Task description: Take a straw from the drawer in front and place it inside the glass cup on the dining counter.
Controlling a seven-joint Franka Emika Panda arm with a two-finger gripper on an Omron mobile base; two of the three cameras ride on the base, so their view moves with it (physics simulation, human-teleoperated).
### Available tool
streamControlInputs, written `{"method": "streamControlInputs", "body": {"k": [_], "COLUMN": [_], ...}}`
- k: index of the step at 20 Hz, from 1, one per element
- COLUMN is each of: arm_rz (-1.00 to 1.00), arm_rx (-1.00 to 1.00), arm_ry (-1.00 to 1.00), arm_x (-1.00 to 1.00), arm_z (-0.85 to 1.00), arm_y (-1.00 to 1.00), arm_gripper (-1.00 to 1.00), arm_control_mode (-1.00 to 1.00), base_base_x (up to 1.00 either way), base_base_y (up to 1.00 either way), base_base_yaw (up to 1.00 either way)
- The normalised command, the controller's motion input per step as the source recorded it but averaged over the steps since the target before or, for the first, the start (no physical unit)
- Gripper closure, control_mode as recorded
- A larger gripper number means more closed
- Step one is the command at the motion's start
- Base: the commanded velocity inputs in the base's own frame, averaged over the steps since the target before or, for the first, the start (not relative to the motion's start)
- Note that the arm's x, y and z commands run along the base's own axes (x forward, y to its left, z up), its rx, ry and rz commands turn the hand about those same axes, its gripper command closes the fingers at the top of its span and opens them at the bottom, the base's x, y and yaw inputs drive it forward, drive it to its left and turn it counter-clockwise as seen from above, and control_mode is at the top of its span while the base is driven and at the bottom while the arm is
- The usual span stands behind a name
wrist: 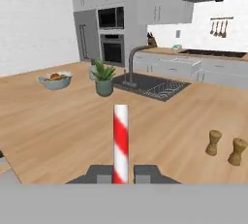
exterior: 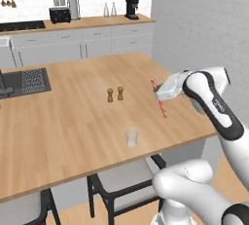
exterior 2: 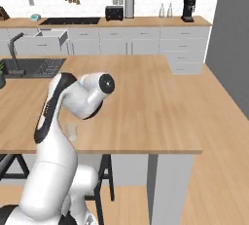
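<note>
A dark two-finger gripper [wrist: 120,173] pinches a thin red-and-white striped straw [wrist: 120,140] near its upper end; it looks light, stiff and likely slippery.

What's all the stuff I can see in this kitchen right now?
straw: one, red and white striped, held in the gripper over the counter
glass cup: one, clear, near the counter's front edge
shakers: two, brown, mid-counter
counter: one, light wood
sink: one, dark, set into the counter
plant: one, green, beside the sink
fruit bowl: one, pale, on the counter
coffee machine: one, black, back worktop
toaster: one, black, back worktop
gripper: one, dark, shut on the straw
</note>
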Motion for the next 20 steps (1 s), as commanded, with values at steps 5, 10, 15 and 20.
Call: {"method": "streamControlInputs", "body": {"k": [5, 10, 15, 20], "arm_rz": [0.48, 0.35, 0.23, 0.11], "arm_rx": [0.52, 0.31, 0.13, 0.02], "arm_ry": [0.12, 0.12, 0.0, -0.02], "arm_x": [0.05, 0.28, 0.03, 0.28], "arm_z": [0.0, -0.2, -0.41, -0.32], "arm_y": [0.14, 0.46, 0.31, 0.06], "arm_gripper": [1.0, 1.0, 1.0, 1.0], "arm_control_mode": [-1.0, -1.0, -1.0, -1.0], "base_base_x": [0.0, 0.0, 0.0, 0.0], "base_base_y": [0.0, 0.0, 0.0, 0.0], "base_base_yaw": [0.0, 0.0, 0.0, 0.0]}}
